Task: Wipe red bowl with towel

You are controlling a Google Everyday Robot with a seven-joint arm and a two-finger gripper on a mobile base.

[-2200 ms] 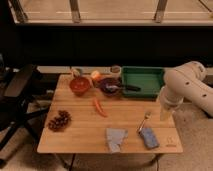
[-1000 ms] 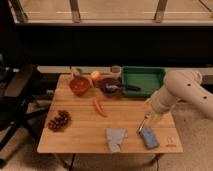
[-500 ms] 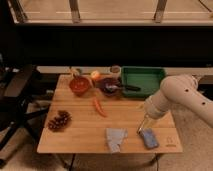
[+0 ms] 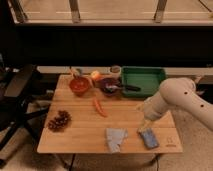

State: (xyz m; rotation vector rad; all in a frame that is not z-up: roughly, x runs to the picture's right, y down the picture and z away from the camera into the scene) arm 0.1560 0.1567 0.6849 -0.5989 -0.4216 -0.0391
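The claw (image 4: 145,126) of the gripper hangs low over the table (image 4: 80,137) near its front edge, jaws apart, nothing held. The step in hand is judged to be the pick-up of the towel (image 4: 115,139), which lies flat a little to picture-left of the claw and slightly nearer the front edge. A blue sponge (image 4: 149,138) sits just below the claw and is easily mistaken for the target, so the claw should be shifted picture-left before it is lowered. The towel is floppy & thin: it is best pinched at a raised fold or an edge w/ the jaws pressed down onto the wood, then lifted straight up. The red bowl (image 4: 79,85) stands well apart, far to picture-left & toward the back, next to a dark bowl (image 4: 109,86); a carrot (image 4: 100,107) lies between and should be cleared during the carry.

Vs. approx. two sec. earlier: the arm has been swung in from beside the green tray (image 4: 143,80) & lowered toward the front. Towel, sponge and bowls are unmoved.
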